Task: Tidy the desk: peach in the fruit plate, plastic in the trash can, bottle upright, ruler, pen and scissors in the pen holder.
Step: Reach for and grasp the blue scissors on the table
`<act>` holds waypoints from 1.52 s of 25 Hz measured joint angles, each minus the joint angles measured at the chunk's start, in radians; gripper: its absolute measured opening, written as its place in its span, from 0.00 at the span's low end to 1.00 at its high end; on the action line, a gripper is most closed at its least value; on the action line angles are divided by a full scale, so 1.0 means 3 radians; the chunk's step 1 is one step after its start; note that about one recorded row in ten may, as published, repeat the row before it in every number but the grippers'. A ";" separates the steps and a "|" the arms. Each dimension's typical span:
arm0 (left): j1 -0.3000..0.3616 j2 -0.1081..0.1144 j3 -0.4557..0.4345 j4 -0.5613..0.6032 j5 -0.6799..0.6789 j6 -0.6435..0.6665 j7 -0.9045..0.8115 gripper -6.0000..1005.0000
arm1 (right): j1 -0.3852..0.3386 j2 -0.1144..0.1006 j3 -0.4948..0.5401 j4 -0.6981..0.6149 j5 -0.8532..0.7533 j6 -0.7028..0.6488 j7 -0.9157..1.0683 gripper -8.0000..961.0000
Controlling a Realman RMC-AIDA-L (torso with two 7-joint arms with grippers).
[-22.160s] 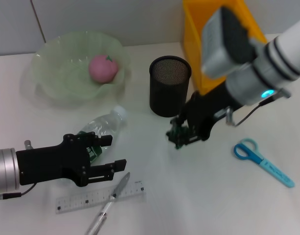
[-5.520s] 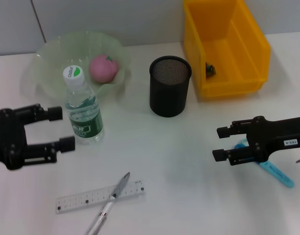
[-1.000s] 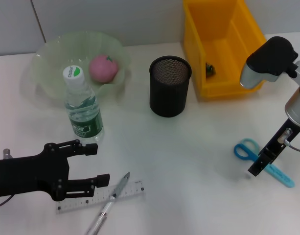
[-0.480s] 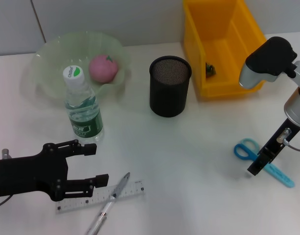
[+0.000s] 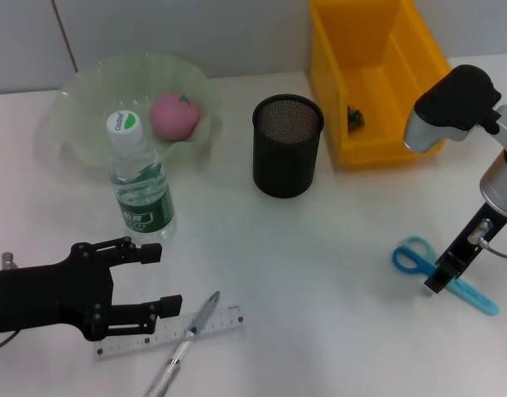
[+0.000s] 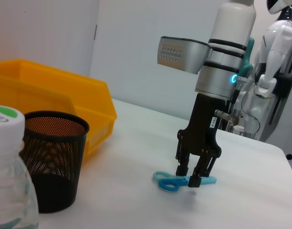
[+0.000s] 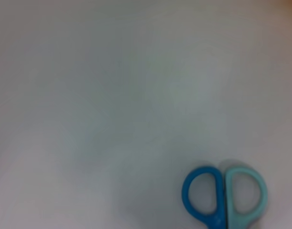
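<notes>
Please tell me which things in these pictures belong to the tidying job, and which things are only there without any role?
Belong to the job:
peach
fruit plate
plastic
trash can
bottle
ruler
pen
scissors
pen holder

Only there:
white robot in the background, left wrist view

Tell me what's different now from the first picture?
The bottle got stood up, and the plastic went into the trash can. The right claw moved down onto the scissors; the left claw drew back a little to the left. Peach unchanged.
</notes>
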 joint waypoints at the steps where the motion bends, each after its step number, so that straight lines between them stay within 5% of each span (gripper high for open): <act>1: 0.0002 0.0001 0.0000 0.0000 0.0000 0.0002 0.0000 0.80 | -0.0003 0.0000 0.0000 -0.0004 -0.0002 -0.0001 0.0000 0.55; 6: 0.0007 0.0002 0.0000 0.0000 0.0000 0.0005 0.0000 0.80 | -0.0011 0.0000 0.0000 -0.0003 -0.0021 0.0000 0.0000 0.46; 19: 0.0020 0.0002 0.0000 -0.0002 0.0000 0.0010 0.0000 0.79 | -0.0023 0.0000 -0.0080 -0.0019 -0.0026 0.0008 0.0003 0.44; 24: 0.0024 0.0002 0.0000 -0.0001 0.0000 0.0014 0.0000 0.79 | -0.0025 0.0000 -0.0082 -0.0023 -0.0024 0.0008 0.0010 0.28; 38: 0.0023 0.0007 -0.0005 -0.0013 0.0000 0.0018 0.0000 0.79 | -0.0018 -0.0002 -0.0153 -0.0019 -0.0026 0.0007 0.0040 0.27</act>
